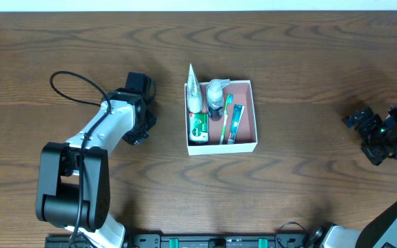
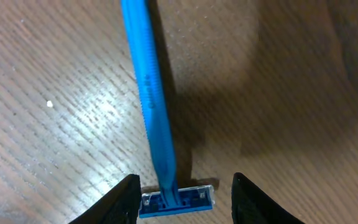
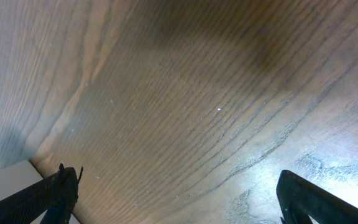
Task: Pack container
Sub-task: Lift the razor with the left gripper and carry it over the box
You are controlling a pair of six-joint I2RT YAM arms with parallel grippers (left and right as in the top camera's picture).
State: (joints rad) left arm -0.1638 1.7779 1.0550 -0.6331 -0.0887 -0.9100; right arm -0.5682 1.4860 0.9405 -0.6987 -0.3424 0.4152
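Note:
The container (image 1: 248,110), a square shallow white box with a pinkish-brown inside, sits at the table's middle. It holds a white tube (image 1: 194,91), a green box (image 1: 198,127), a clear bottle (image 1: 216,95) and a green toothbrush pack (image 1: 233,121). A blue razor (image 2: 153,93) lies flat on the wood. My left gripper (image 2: 182,194) is open with the razor's head between its fingers. In the overhead view the left gripper (image 1: 142,122) is left of the container and hides the razor. My right gripper (image 1: 364,127) is open and empty, far to the right; it also shows in the right wrist view (image 3: 179,186).
The dark wooden table (image 1: 302,62) fills the view. A black cable (image 1: 74,86) loops off the left arm. A pale edge (image 3: 5,180) shows at the lower left of the right wrist view.

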